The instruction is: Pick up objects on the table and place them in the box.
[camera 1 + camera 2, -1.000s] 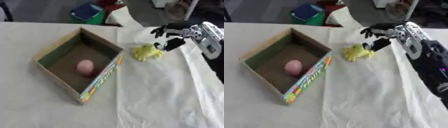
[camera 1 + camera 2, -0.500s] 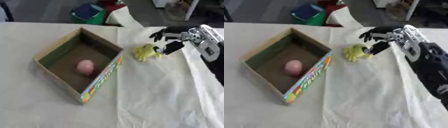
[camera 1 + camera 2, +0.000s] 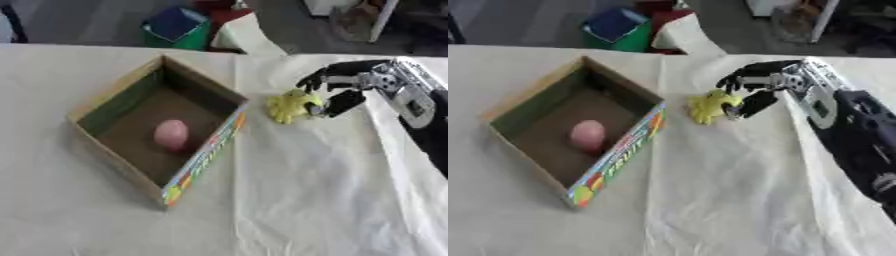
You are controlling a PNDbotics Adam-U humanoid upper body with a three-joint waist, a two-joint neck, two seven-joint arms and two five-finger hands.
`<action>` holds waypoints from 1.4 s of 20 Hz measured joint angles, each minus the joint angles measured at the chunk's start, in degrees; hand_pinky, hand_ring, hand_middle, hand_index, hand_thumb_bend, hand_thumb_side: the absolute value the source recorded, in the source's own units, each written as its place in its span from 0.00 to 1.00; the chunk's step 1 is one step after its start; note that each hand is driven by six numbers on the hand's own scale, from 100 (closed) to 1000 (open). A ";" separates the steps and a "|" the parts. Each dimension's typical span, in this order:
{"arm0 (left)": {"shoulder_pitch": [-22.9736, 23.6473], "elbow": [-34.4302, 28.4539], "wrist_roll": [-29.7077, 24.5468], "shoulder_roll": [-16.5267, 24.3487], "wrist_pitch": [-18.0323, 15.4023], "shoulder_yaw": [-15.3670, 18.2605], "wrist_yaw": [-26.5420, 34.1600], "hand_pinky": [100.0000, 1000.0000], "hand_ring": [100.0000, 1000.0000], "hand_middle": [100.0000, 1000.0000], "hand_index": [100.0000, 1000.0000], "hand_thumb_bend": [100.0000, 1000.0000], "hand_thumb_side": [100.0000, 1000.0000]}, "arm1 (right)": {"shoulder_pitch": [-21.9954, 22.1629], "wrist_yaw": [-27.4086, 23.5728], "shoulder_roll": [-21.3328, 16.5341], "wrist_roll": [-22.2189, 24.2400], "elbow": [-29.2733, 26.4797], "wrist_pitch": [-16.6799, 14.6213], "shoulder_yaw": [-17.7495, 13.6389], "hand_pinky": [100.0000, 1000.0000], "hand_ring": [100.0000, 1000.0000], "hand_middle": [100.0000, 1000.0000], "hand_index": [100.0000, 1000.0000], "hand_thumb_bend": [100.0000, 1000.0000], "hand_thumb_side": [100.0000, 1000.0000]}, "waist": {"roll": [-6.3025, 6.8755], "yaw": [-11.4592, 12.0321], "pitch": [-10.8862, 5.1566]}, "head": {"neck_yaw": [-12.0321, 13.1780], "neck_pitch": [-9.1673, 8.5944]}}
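The right hand (image 3: 756,89) has its fingers curled part way around the yellow toy (image 3: 709,105) beside the box (image 3: 614,150), not holding it yet, so it should close gently before lifting.

Cream-white cloth (image 3: 306,200) over the bench, faintly creased. Tan cardboard box (image 3: 114,95) with dull brown floor, green inner wall, and one outer side printed in bright bands of yellow, green, red and blue. Pale pink egg-shaped object (image 3: 171,134) inside. Lemon-yellow soft toy (image 3: 287,105) beside the box. Black right hand (image 3: 759,82) with silver joints and black fingers (image 3: 750,106). Blue-and-green bin (image 3: 178,26) beyond the bench edge.
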 measured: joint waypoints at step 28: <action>-0.35 0.00 -0.43 -0.48 0.20 -0.32 0.02 0.47 0.59 0.58 0.70 0.00 0.90 | -2.61 11.58 3.10 -4.82 6.52 -2.02 2.44 0.69 0.85 0.82 0.96 0.00 0.84 | 0.01 0.58 0.15 | -0.47 -0.31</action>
